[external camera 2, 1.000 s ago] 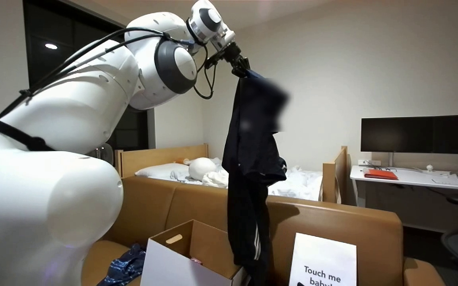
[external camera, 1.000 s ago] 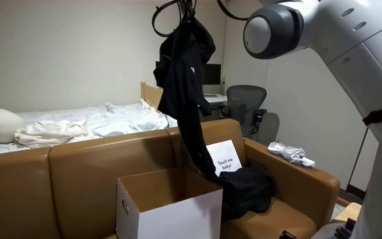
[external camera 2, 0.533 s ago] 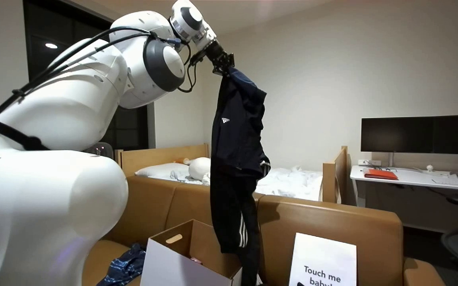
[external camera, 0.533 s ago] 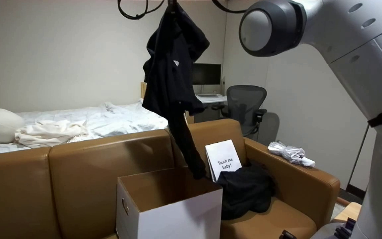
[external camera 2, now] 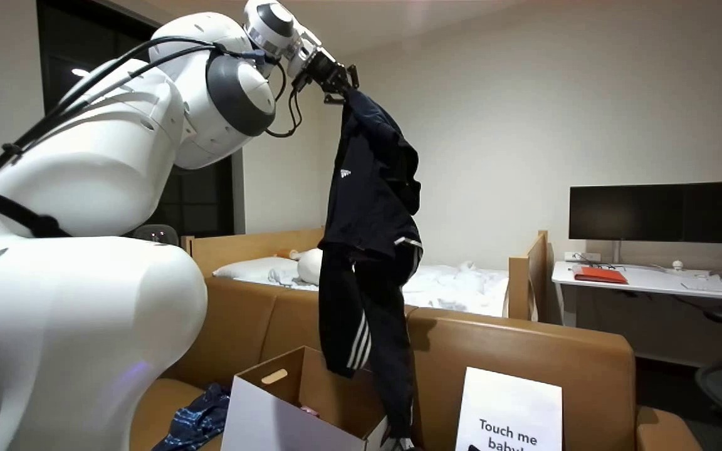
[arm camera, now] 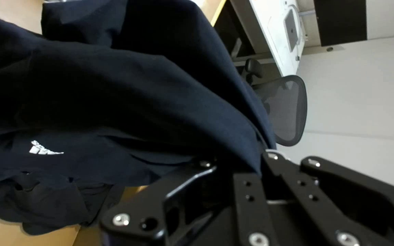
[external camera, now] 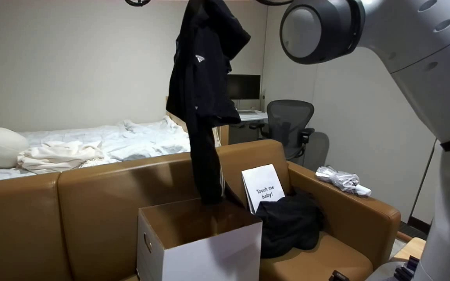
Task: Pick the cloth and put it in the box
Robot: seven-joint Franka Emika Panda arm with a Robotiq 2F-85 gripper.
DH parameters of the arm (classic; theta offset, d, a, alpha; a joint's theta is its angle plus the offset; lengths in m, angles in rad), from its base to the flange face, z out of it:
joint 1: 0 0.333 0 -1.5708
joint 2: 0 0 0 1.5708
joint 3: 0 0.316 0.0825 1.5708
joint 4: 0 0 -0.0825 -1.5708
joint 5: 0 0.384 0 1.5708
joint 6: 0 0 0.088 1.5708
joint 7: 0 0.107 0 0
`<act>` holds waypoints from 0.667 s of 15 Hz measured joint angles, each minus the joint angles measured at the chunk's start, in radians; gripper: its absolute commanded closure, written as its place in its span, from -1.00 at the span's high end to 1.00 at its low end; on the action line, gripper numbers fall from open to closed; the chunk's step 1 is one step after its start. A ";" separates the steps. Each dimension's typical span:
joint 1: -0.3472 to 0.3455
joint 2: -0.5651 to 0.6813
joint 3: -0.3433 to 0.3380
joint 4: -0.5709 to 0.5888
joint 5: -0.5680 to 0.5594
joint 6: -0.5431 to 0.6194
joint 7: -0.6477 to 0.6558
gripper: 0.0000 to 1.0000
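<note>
The gripper [external camera 2: 344, 89] is pinching the cloth [external camera 2: 370, 194], jaws closed on it; the cloth is hanging partly over the box [external camera: 209, 257], but its lowest end [external camera 2: 393, 376] (seemingly outside) is risking being left there if lowered straight.

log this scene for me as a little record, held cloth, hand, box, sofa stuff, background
held cloth: dark, white stripes and a small logo, hanging down
hand: closed on the cloth's upper end
box: white outside, brown inside, open top, apparently on the brown sofa
in box: small pinkish item, unidentifiable
task status: cloth lifted, not yet released; one end appears over the box opening, another beside its rim
also on sofa: white sign reading "Touch me baby!", dark cloth bundle, blue patterned cloth
background: bed, desk chair, monitor
</note>
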 measured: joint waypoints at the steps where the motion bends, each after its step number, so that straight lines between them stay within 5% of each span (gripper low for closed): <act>1: 0.008 0.007 -0.059 0.024 0.032 -0.017 0.008 -0.97; 10: 0.142 -0.024 -0.752 0.037 0.311 -0.057 0.002 -0.97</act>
